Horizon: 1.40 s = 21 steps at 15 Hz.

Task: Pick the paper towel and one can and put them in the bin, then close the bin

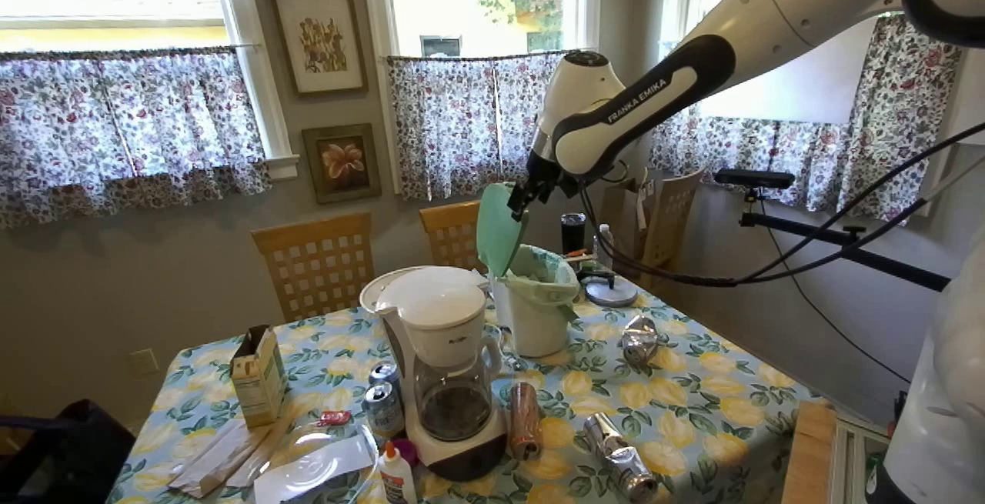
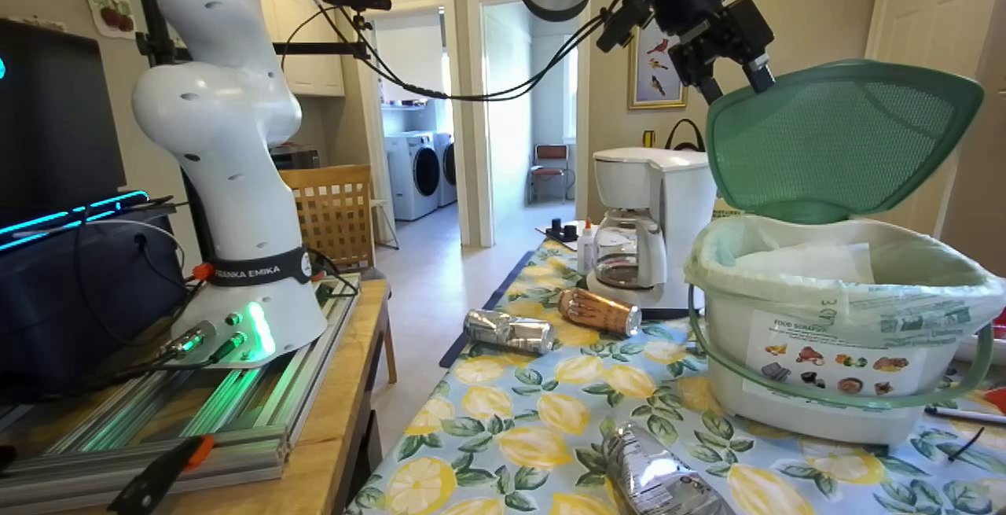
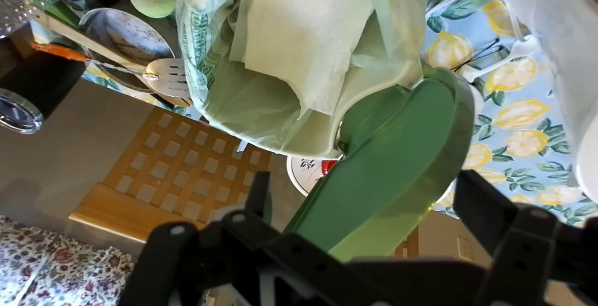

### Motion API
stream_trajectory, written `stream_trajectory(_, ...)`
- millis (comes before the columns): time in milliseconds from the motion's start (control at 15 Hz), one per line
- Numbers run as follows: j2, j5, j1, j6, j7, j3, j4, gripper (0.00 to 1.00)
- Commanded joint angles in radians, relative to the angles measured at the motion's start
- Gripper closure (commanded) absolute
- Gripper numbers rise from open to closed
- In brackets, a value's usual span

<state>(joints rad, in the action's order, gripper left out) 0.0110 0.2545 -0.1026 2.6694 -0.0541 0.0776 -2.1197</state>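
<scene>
The gripper (image 1: 529, 202) is hanging at the edge of the raised lid (image 1: 497, 235).
In an exterior view, the bin (image 1: 532, 331) is standing with its lid tipped back, presumably leaving the mouth free for loading. In an exterior view, the liner (image 2: 786, 304) is overlapping the rim, likely to prevent slipping; what is presumably the paper towel (image 2: 817, 263) is lying inside, while a copper can (image 2: 600, 311) and a crushed silver can (image 2: 509, 330) are lying on the tablecloth (image 2: 479, 432). In the wrist view, the jaws are standing wide apart, holding nothing; the lid is showing between them, contact being unclear. This position is probably serving lid closure; whether a can is lying inside is not showing.
</scene>
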Motion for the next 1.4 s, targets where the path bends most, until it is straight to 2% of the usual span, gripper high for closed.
stream_trajectory(0,0.016,0.062,0.002,0.005,-0.059,0.014,0.025,0.0)
stream_trajectory(467,0.001,0.227,0.001,-0.041,-0.253,0.032,0.011,0.0)
stream_trajectory(867,-0.013,0.289,0.003,-0.147,-0.374,0.035,0.0,0.0)
stream_trajectory(1133,-0.031,0.239,0.004,-0.186,-0.375,0.03,-0.022,0.0)
stream_trajectory(1333,-0.058,0.142,0.005,-0.163,-0.329,0.025,-0.057,0.0)
